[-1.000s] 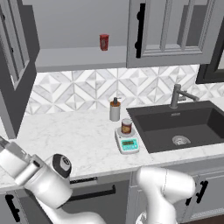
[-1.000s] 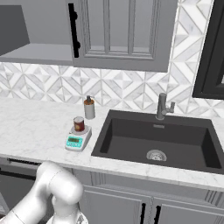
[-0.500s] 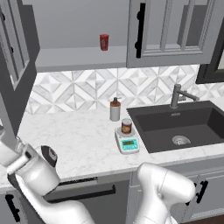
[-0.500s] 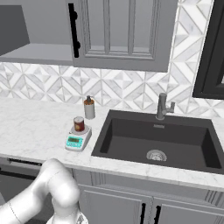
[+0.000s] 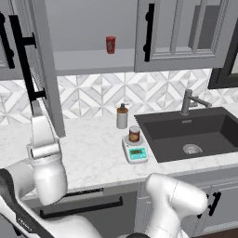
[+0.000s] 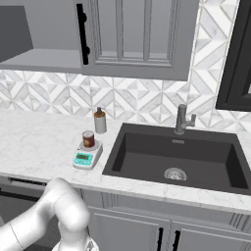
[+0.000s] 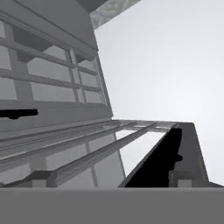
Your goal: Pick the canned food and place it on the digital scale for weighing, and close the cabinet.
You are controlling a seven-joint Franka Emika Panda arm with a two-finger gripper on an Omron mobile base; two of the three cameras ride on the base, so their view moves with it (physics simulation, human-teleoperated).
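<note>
The gripper (image 5: 36, 108) is raised beside the open cabinet door (image 5: 44, 69), close under the lower end of its black bar handle (image 5: 27, 60). The pictures do not show how far the fingers are parted or whether they have hold of anything. In the hand view the door's glass-paned frame (image 7: 87, 153) lies just ahead of the fingers, with a dark handle edge (image 7: 168, 157) to one side.

The likely risk is that the hand skids off the narrow door edge, or snags on the handle, so the cabinet (image 5: 83, 51) swings only part-way shut.

Farther from the fingers, down on the counter (image 5: 88, 153), the canned food (image 5: 134, 134) stands upright on the digital scale (image 5: 135, 149). Beyond it stand a grey pump bottle (image 5: 122, 116) and the dark sink (image 5: 190, 132), which looks empty. Farthest up, the open cabinet shelf holds one slim red container (image 5: 110, 44).
</note>
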